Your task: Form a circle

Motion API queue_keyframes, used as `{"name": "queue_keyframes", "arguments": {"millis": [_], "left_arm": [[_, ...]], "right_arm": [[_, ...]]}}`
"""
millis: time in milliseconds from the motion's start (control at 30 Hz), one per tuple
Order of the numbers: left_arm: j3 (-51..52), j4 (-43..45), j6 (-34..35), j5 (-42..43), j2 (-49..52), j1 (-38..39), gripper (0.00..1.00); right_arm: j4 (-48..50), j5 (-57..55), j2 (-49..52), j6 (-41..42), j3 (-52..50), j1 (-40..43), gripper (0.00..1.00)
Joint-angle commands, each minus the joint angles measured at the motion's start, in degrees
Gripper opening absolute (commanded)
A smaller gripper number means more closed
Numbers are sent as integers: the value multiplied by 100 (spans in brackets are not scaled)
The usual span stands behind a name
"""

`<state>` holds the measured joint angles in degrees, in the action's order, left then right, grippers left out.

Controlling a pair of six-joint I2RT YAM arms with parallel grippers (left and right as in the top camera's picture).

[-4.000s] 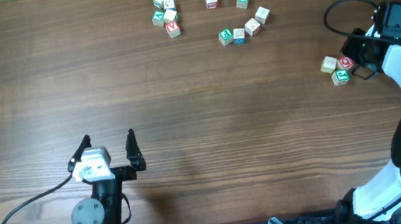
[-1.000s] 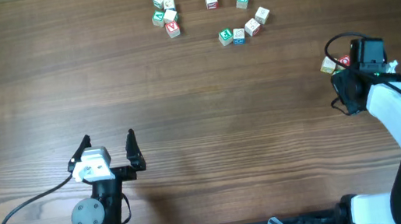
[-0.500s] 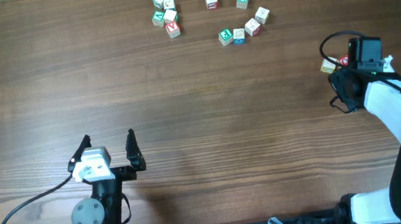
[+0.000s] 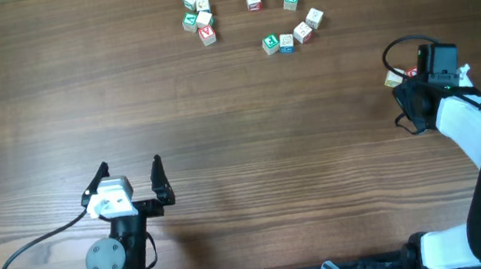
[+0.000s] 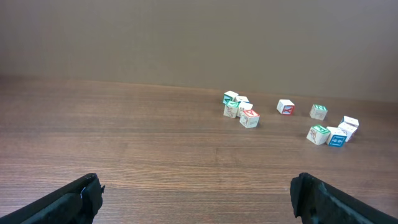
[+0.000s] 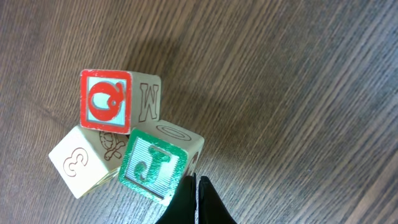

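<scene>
Right hand [image 6: 193, 188] clenched, empty, tip at green block [image 6: 152, 163] corner. Risk: off-centre shove spins it, knocking red Q block [image 6: 106, 101] astray. Left hand [image 4: 129, 165] released.

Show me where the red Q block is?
Far right on the table, by the right gripper; the right wrist view shows the red Q block upper left, beside the green block and 3 block.

The right arm [image 4: 470, 121] has swung in from the 3 o'clock edge of the counter [image 4: 271, 149]. Its wrist, earlier at about 2 o'clock of the three-block cluster, now hangs over the cluster's 4 o'clock corner. The green block [image 6: 155, 165], formerly plain from overhead, is now covered there, and the closed right fingers [image 6: 185, 205] touch its edge.
</scene>
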<state>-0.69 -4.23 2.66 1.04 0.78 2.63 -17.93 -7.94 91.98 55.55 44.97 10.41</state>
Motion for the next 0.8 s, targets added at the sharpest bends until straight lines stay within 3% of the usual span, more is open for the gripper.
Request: {"name": "queue_keyframes", "arguments": {"millis": [0,767], "left_arm": [[37,-4,37,87,-46,26,100],[37,-4,37,87,-46,26,100]], "right_arm": [[59,46,94,-140,-42,4,4],[122,48,94,-133,-42,4,4]]}}
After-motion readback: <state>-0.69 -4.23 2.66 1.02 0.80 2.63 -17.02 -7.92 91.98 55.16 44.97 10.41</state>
